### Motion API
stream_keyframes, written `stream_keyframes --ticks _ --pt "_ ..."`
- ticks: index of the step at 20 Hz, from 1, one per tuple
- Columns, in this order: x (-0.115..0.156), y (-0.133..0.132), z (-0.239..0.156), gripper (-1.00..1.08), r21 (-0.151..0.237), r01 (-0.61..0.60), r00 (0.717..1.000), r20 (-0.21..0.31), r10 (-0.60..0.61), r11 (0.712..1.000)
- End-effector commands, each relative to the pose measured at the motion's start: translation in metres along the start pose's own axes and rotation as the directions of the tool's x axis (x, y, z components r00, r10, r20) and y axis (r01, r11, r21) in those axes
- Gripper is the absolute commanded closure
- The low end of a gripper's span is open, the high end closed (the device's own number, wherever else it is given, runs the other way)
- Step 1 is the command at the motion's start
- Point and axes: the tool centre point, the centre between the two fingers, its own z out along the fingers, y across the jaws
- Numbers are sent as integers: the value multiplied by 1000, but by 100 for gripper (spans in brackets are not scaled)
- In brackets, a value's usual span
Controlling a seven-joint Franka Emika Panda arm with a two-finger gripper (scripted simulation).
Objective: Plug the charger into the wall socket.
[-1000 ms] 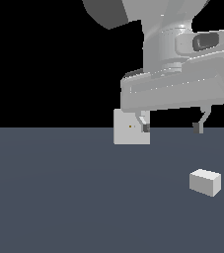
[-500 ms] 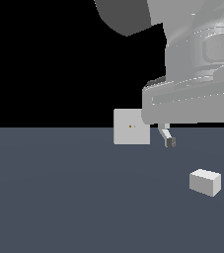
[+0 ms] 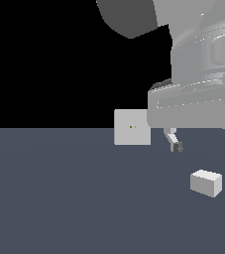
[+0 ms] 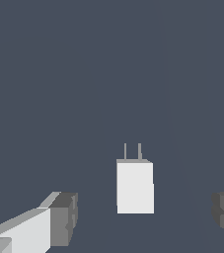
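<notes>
Your jaws stand spread wide and hold nothing: the gripper (image 4: 145,217) hangs above the floor (image 3: 74,198) with the charger (image 4: 134,187) lying between its fingertips (image 4: 64,218), touching neither, 2 prongs showing. The wall socket (image 3: 132,127) stands apart.

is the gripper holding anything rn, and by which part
Nothing is held. The gripper is open, its fingers apart on either side of the charger, which lies free on the floor.
</notes>
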Motion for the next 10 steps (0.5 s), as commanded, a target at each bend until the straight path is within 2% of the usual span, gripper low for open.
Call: stream_keyframes --ticks 1,10 --pt "0 0 2 -92 0 0 1000 0 0 1000" --pt "-5 1 37 -92 1 -3 1000 0 3 1000"
